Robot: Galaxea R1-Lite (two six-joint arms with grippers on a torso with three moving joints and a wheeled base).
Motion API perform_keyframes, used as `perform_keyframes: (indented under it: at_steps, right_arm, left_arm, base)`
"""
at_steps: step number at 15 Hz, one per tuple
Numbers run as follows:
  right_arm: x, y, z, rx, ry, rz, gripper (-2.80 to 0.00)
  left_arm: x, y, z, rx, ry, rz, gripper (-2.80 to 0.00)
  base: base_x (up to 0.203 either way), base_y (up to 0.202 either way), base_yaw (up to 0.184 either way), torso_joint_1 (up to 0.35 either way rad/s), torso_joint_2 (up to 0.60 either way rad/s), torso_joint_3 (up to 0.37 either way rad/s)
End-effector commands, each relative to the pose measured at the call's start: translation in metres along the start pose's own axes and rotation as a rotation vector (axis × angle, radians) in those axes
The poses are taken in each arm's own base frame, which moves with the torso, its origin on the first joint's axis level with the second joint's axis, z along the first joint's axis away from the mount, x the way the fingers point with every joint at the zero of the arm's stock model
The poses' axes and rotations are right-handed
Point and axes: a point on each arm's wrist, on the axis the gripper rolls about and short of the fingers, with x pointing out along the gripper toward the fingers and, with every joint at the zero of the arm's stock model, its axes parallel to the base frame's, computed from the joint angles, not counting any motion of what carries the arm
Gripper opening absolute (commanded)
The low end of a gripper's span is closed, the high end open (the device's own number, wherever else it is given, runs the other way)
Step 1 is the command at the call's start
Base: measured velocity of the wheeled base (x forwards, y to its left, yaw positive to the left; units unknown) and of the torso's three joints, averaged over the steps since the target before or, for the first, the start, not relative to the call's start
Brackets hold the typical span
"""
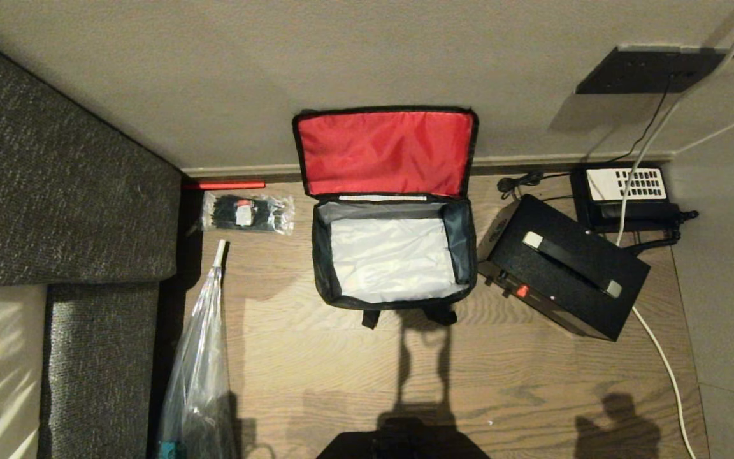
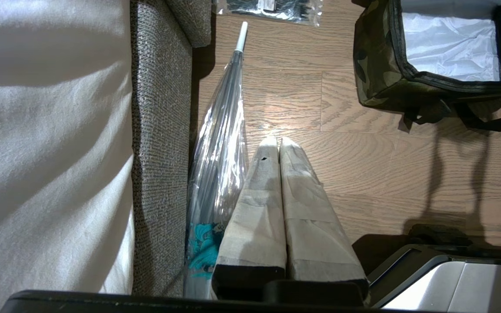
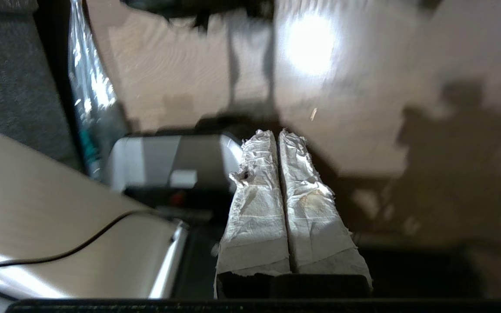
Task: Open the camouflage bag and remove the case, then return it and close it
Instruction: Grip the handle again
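The camouflage bag (image 1: 320, 255) stands open on the wooden floor against the wall. Its red-lined lid (image 1: 385, 153) is flipped up and back, and the silver-grey interior holds nothing. A camouflage side wall of the bag (image 2: 376, 65) shows in the left wrist view. The case (image 1: 564, 268), black with a strap handle and a red detail on its side edge, lies on the floor just right of the bag, turned at an angle. Neither gripper appears in the head view. My left gripper (image 2: 278, 141) hangs shut and empty over the floor left of the bag. My right gripper (image 3: 276, 132) is shut and empty above bare floor.
A grey sofa (image 1: 55, 191) fills the left side. A clear packet of black items (image 1: 247, 213) and a wrapped umbrella (image 1: 198, 370) lie left of the bag. A black telephone (image 1: 625, 191) and a white cable (image 1: 666, 363) are at the right. My base (image 1: 399, 446) is at the near edge.
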Motion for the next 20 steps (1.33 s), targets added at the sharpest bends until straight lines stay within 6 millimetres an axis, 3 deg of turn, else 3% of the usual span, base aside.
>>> perform_keyframes:
  at_steps: [1,6,11,14,20]
  right_arm:
    - [0.0,-0.001,-0.004,0.083,0.038,-0.004,-2.8]
    - [0.005,-0.002,-0.004,0.094,0.034,0.021,-2.8]
    - [0.029,-0.012,-0.01,0.088,-0.014,-0.029,-2.8]
    - [0.03,-0.016,-0.011,0.125,-0.053,-0.174,-2.8]
    - [0.021,-0.01,-0.006,0.155,-0.037,-0.071,-2.8]
  left_arm:
    - [0.0,0.0,-0.001,0.0,0.001,0.001,-2.8]
    - [0.0,0.0,-0.001,0.0,0.001,0.001,-2.8]
    - [0.0,0.0,-0.001,0.0,0.001,0.001,-2.8]
    - [0.0,0.0,-0.001,0.0,0.001,0.001,-2.8]
    - [0.0,0.0,-0.001,0.0,0.001,0.001,-2.8]
  base:
    - [0.0,0.0,0.0,0.0,0.0,0.0]
    - [0.0,0.0,0.0,0.0,0.0,0.0]
    - [0.0,0.0,0.0,0.0,0.0,0.0]
    - [0.0,0.0,0.0,0.0,0.0,0.0]
    - [0.0,0.0,0.0,0.0,0.0,0.0]
